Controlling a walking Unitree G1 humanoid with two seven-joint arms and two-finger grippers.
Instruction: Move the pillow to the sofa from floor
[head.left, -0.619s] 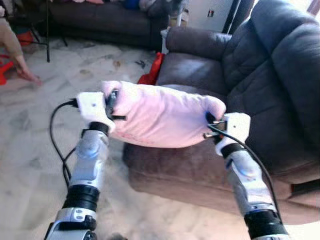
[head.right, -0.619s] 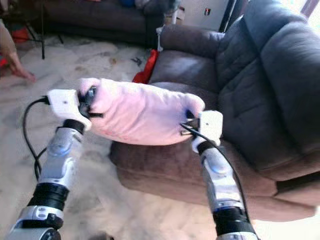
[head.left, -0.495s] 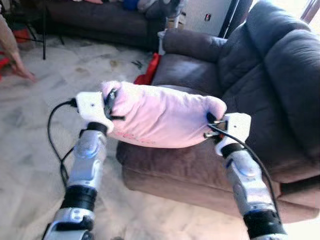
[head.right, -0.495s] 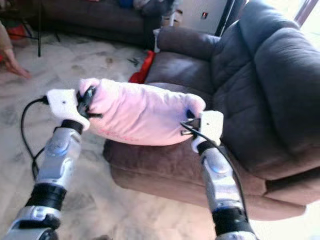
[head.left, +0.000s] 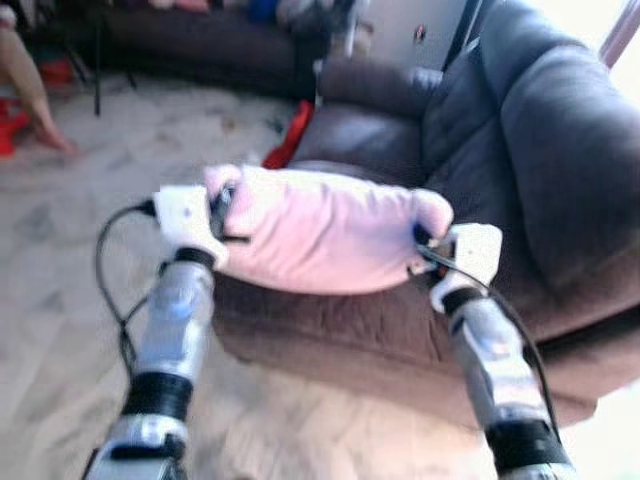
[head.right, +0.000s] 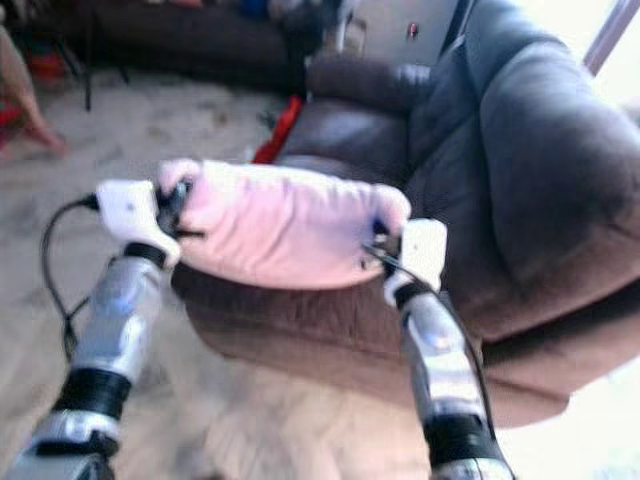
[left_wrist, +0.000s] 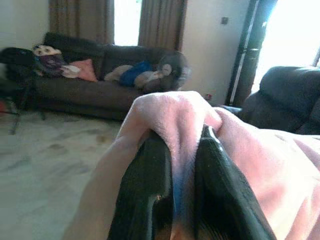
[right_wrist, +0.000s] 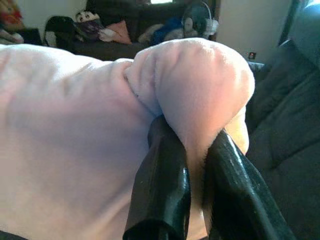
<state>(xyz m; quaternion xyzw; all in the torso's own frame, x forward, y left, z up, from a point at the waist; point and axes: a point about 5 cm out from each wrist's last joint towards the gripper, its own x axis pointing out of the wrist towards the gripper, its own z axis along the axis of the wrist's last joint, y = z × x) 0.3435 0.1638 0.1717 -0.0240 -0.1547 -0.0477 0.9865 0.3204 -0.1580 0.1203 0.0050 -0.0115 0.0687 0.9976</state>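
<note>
- My pink pillow (head.left: 325, 232) hangs over the sofa (head.left: 520, 200) seat front, soft and light, sagging between corners.
- Left claw (head.left: 224, 208) and right claw (head.left: 424, 250) are each clamped tight on a bunched corner.

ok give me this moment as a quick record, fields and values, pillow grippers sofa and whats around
pillow: pink pillow, held in the air over the seat's front edge
left gripper: left gripper pinching the pillow's left corner
right gripper: right gripper pinching the pillow's right corner
sofa: dark grey sofa, directly ahead, seat bare
floor: pale marble floor
background: second sofa with cushions, red item on the floor beside the sofa, person's leg
image: head views blurred
</note>
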